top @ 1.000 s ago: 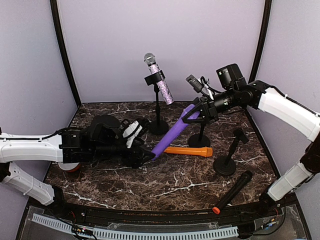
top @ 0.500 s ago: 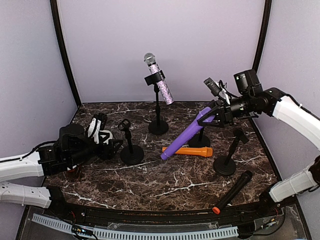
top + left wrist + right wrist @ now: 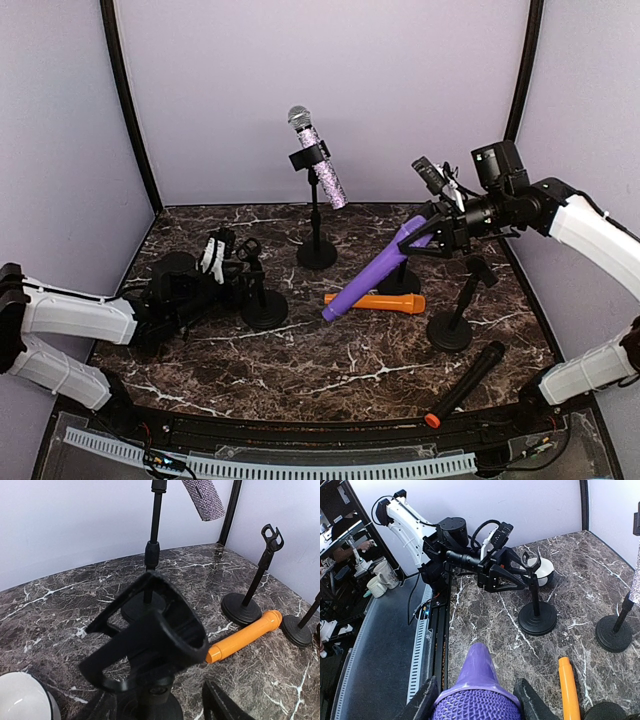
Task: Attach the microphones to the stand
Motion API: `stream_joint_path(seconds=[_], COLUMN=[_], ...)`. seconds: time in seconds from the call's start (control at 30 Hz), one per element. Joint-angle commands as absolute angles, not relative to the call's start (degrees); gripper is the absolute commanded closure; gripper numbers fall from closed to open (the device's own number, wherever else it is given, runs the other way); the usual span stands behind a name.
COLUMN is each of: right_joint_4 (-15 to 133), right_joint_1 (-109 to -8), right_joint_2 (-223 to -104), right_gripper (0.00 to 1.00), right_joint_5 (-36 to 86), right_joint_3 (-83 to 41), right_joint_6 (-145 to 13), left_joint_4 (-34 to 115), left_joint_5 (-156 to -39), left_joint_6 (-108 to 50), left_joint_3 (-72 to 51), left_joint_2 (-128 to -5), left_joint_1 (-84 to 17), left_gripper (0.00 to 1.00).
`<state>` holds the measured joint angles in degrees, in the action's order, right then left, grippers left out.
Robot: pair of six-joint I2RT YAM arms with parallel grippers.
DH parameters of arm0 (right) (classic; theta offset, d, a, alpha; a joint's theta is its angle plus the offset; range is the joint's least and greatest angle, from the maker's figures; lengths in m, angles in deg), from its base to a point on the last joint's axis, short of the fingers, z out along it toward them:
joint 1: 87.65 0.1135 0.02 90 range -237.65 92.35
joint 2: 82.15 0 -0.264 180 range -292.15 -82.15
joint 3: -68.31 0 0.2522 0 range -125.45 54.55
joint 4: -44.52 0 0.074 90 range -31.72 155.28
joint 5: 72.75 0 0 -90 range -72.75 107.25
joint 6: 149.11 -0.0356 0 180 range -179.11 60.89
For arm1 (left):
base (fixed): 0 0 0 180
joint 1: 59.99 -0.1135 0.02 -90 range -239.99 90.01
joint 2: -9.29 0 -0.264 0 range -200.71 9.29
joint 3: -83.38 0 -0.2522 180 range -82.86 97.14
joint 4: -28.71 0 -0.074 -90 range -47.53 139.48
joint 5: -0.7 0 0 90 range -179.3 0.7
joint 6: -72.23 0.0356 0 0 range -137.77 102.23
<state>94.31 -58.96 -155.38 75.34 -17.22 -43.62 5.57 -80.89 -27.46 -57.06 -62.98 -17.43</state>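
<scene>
My right gripper (image 3: 428, 232) is shut on the mesh head of the purple microphone (image 3: 368, 272), held slanting down to the left above the table; its fingers (image 3: 422, 701) press both sides of the head (image 3: 476, 704). The orange microphone (image 3: 375, 302) lies flat under it. A glittery lilac microphone (image 3: 322, 165) sits clipped in the back stand (image 3: 317, 250). The black microphone with an orange end (image 3: 466, 383) lies at the front right. My left gripper (image 3: 238, 268) is open, straddling the post of the left stand (image 3: 263, 306) below its empty clip (image 3: 150, 630).
An empty stand (image 3: 452, 325) is at the right and another stand base (image 3: 398, 282) sits behind the purple microphone. A white bowl (image 3: 22, 700) is beside my left gripper. The enclosure walls close in the left, back and right sides.
The left arm let go of the purple microphone's tail, pulled back left, then came forward to the left stand with narrower jaws. The right gripper moved the purple microphone to the right.
</scene>
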Motion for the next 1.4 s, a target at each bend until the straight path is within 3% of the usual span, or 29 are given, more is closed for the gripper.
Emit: stream_joint_path(seconds=[0.0, 0.4, 0.73, 0.97, 1.23, 1.37], right_joint_4=[92.76, 92.29, 96.89, 99.78, 110.58, 107.34], right_joint_1=[-59.19, -59.18, -59.19, -59.2, -59.26, -59.35], right_joint_2=[-154.08, -153.9, -155.01, -156.47, -161.7, -160.93], right_gripper=[1.0, 1.0, 1.0, 1.0, 1.0, 1.0], right_joint_5=[76.58, 75.34, 75.32, 68.42, 67.86, 66.0], right_joint_3=[-17.0, -16.47, -20.22, -24.85, -33.18, -32.19], right_joint_6=[-43.2, -43.12, -37.52, -40.27, -31.95, -33.7], left_joint_4=[-6.5, -13.93, -8.06, -6.75, -8.58, -9.3], left_joint_5=[-80.83, -83.97, -73.28, -64.47, -57.52, -55.71], left_joint_6=[-25.62, -28.19, -27.67, -28.21, -29.61, -30.96], left_joint_3=[-55.51, -56.62, -54.46, -49.25, -46.98, -46.92], left_joint_2=[-67.77, -71.17, -67.64, -72.26, -78.77, -80.35], left_joint_1=[-18.26, -18.41, -6.64, 1.68, 7.88, 9.13], left_gripper=[0.44, 0.8, 0.86, 0.9, 0.91, 0.9])
